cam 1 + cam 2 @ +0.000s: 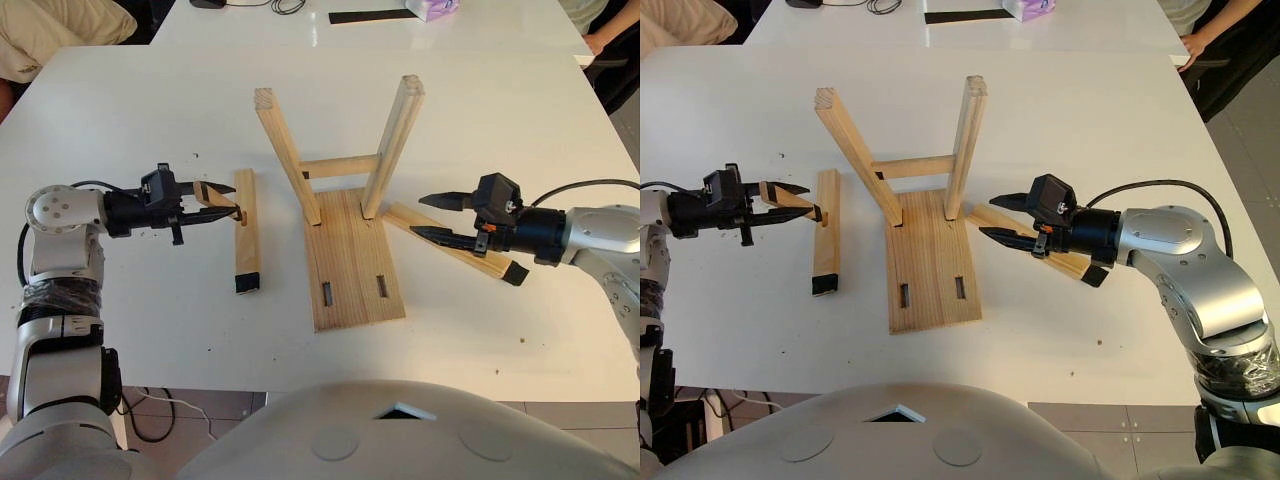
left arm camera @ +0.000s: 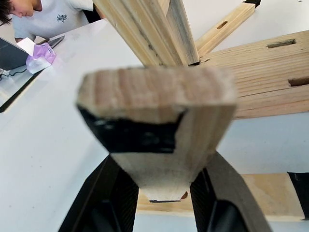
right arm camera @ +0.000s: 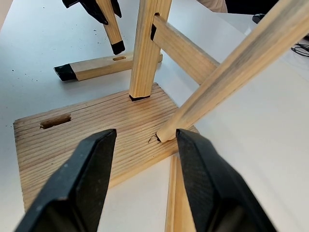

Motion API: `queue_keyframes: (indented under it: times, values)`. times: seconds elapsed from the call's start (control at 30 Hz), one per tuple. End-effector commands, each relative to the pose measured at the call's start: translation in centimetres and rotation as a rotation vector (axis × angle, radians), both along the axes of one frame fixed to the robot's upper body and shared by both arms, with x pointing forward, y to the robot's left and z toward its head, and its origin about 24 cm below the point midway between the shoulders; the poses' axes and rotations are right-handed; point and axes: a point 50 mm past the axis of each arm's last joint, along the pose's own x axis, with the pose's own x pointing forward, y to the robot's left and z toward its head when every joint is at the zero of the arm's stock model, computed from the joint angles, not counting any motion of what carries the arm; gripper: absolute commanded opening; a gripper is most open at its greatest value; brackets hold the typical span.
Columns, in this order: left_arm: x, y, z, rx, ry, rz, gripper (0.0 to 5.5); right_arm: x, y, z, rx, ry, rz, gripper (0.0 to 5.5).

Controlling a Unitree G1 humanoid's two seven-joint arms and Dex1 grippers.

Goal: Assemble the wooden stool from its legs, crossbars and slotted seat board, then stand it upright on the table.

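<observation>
Table: white top point(image 1: 130, 120) carrying all the stool parts
Seat board: lies flat at the middle of the table point(image 1: 350, 262), its long side running away from the robot
Empty slots: two open slots point(image 1: 328, 293) point(image 1: 382, 286) at the board's near end
Standing legs: two legs rise from the board's far end, one on the left point(image 1: 285, 150) and one on the right point(image 1: 393, 145); they splay apart towards the top, and their feet sit in the board's far slots
Fitted crossbar: a short bar point(image 1: 340, 166) joins the two standing legs about halfway up
Left loose leg: lies flat point(image 1: 246, 240) just left of the board, apart from it, with a black-taped end nearest the robot and a slot in its upper face
Right loose leg: lies flat at a slant point(image 1: 497, 264) just right of the board, black end towards the robot, far end close to the board's edge
Left gripper: clamped point(image 1: 236, 202) on a second short crossbar point(image 1: 790, 200), held above the table
Held crossbar tip: black-taped, close over the left loose leg near its slot; whether it touches cannot be told
Right gripper: fingers part open, gripping nothing point(image 1: 417, 215), poised over the right loose leg beside the board's right edge
Far table: a black strip point(image 1: 372, 16) and a pale purple box point(image 1: 432, 8)
</observation>
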Motion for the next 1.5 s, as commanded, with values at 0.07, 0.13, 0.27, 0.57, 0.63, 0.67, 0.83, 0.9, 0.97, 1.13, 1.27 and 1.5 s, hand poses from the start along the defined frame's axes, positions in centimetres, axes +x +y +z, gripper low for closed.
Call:
queue_keyframes:
  times: [0.07, 0.13, 0.27, 0.57, 0.63, 0.67, 0.83, 0.9, 0.97, 1.13, 1.27, 1.5]
  values:
    - [0.2, -0.5, -0.7, 0.005, 0.005, -0.016, 1.3, -0.1, 0.3, -0.1, -0.005, -0.005, 0.008, 2.29]
    - [0.5, -0.7, -0.6, -0.001, -0.007, -0.015, 1.3, -0.1, 0.4, -0.2, -0.006, -0.006, 0.009, 2.29]
    - [0.5, -0.9, -0.6, -0.006, -0.025, -0.02, 1.3, 0.0, 0.5, -0.2, -0.008, -0.007, 0.014, 2.29]
    - [-1.4, -0.6, -2.2, 0.045, 0.214, -0.084, 1.3, -0.2, 0.4, -0.1, -0.013, -0.006, 0.012, 2.29]
    - [-1.5, -0.8, -2.2, 0.038, 0.251, -0.075, 1.3, -0.2, 0.4, -0.1, -0.014, -0.006, 0.011, 2.29]
    - [-1.5, -0.9, -2.2, 0.035, 0.258, -0.066, 1.3, -0.2, 0.4, -0.1, -0.014, -0.006, 0.011, 2.29]
    - [-1.4, -1.9, -2.8, 0.058, 0.282, -0.028, 1.3, -0.2, 0.4, -0.4, -0.028, -0.003, 0.013, 2.29]
    - [-1.4, -2.3, -3.3, 0.061, 0.275, 0.011, 1.3, -0.2, 0.5, -0.5, -0.033, -0.002, 0.018, 2.29]
    - [-2.1, -2.5, -4.0, 0.067, 0.279, 0.03, 1.3, -0.2, 0.5, -0.5, -0.035, -0.001, 0.023, 2.29]
    - [-4.2, -2.8, -5.9, 0.033, 0.35, 0.115, 1.3, -0.3, 0.4, -0.6, -0.048, -0.002, 0.028, 2.29]
    - [-5.0, -3.1, -6.5, 0.0, 0.341, 0.183, 1.3, -0.2, 0.4, -0.7, -0.057, -0.004, 0.036, 2.29]
    - [-6.0, -4.0, -6.1, -0.026, 0.346, 0.213, 1.3, -0.3, 0.2, -0.7, -0.067, -0.002, 0.04, 2.29]
